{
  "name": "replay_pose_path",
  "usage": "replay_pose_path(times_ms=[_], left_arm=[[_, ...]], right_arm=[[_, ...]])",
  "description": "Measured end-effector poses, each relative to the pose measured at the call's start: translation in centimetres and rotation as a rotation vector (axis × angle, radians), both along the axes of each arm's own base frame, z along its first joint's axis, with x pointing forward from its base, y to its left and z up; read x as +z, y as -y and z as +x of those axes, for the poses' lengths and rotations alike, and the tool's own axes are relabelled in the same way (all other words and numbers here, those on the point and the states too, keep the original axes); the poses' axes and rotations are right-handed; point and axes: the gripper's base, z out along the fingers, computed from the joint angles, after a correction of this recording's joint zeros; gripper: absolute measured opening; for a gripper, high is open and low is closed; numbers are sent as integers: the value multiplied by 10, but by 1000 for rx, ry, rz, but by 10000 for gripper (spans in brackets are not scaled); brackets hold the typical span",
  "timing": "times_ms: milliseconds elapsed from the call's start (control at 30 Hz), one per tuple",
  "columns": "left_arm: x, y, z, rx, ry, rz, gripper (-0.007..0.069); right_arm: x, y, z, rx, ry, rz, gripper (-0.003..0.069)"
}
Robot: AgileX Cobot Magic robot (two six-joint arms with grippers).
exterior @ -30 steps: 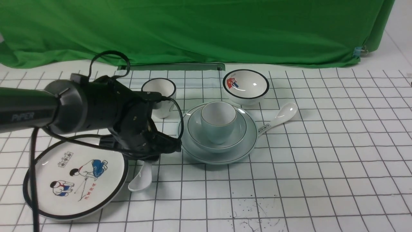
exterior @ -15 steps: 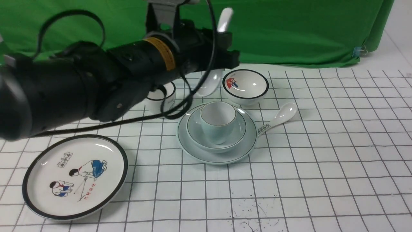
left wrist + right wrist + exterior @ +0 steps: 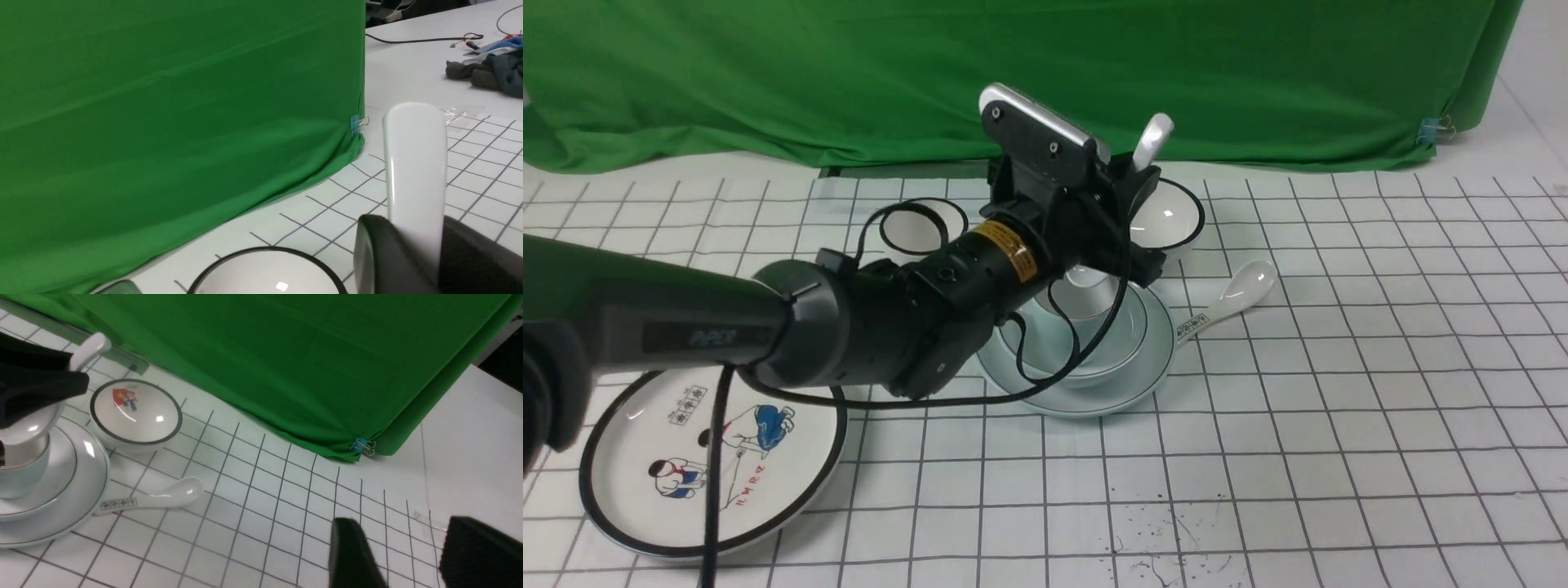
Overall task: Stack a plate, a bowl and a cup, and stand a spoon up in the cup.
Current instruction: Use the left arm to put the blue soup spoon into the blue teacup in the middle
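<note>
The pale blue-green plate (image 3: 1086, 402) sits mid-table with the matching bowl (image 3: 1131, 331) on it and the pale blue cup (image 3: 1088, 304) in the bowl. My left gripper (image 3: 1131, 212) hovers over the cup, shut on the plain white spoon (image 3: 1156, 139). The handle points up and back. In the right wrist view the spoon's scoop (image 3: 28, 424) sits at the mouth of the cup (image 3: 18, 473). From the left wrist, the handle (image 3: 414, 171) rises between the black fingers (image 3: 380, 253). My right gripper (image 3: 408, 559) is open over bare table, far to the right.
A black-rimmed cartoon bowl (image 3: 1180, 216) stands just behind the stack. A printed-handle spoon (image 3: 1233, 298) lies to its right. A black-rimmed white cup (image 3: 915, 229) stands back left. A cartoon plate (image 3: 686, 465) lies front left under my left arm. Green cloth (image 3: 1045, 73) closes the back.
My left gripper lifted the plain spoon from the table beside the cartoon plate, swung it up high, then brought it down over the cup. The stack has not moved.
</note>
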Motion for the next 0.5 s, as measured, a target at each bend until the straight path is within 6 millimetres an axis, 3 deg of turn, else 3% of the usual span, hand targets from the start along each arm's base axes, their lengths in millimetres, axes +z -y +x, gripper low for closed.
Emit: replay_pose_path(times_ms=[133, 333, 467, 500], left_arm=[[-11, 0, 2, 8, -29, 8, 75], [-12, -2, 4, 38, -46, -16, 88], [-17, -3, 4, 44, -87, 12, 182], [-19, -3, 4, 46, -108, 26, 239]], right_arm=[[0, 0, 0, 0, 0, 0, 347], [0, 0, 0, -1, 2, -4, 347], [0, 0, 0, -4, 3, 2, 347], [0, 0, 0, -5, 3, 6, 347]])
